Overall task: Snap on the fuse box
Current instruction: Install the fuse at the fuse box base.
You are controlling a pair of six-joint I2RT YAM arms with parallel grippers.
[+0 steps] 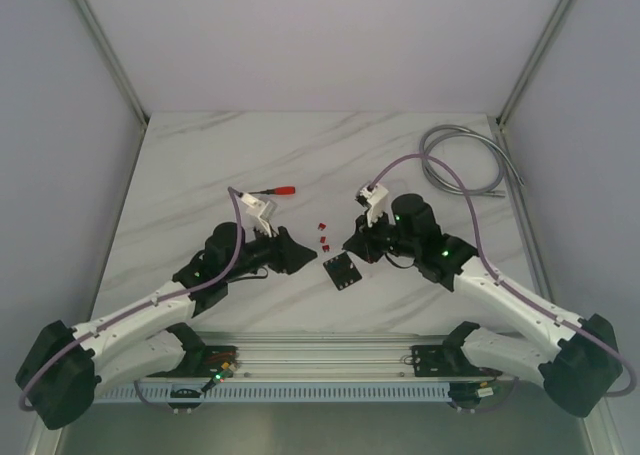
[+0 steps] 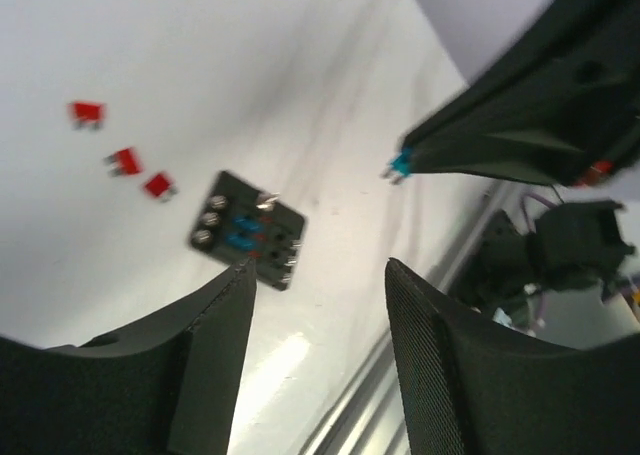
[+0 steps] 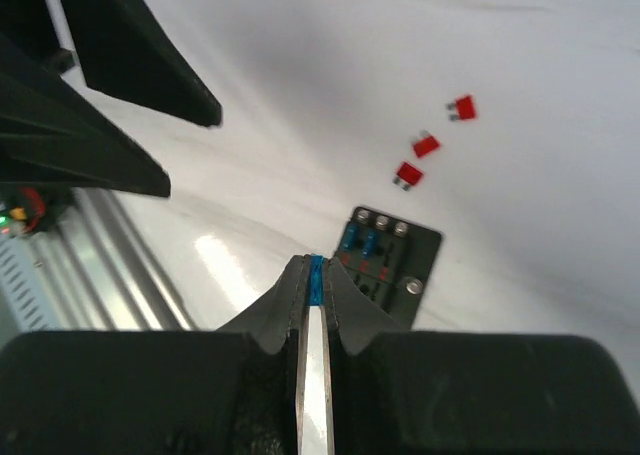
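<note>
The bench is smooth, marble-look. My left claw is released and empty. My right claw is clenched on a blue fuse. The box lies flat on the bench between the two claws. It's just ahead of and below the right claw's tips, ahead of the left claw's gap, touching neither. Three red fuses lie loose just past the box from the right claw.

My read: the box is light, stiff plastic and will likely skate on this bench under a push. I'd pin it by opposite side edges with the left claw, off the slotted face.

Top view gives only a dark square and hides the blue fuse. Wrist views show blue fuses seated in the box. Only left wrist shows the blue fuse's prongs poking clear of the right claw.
</note>
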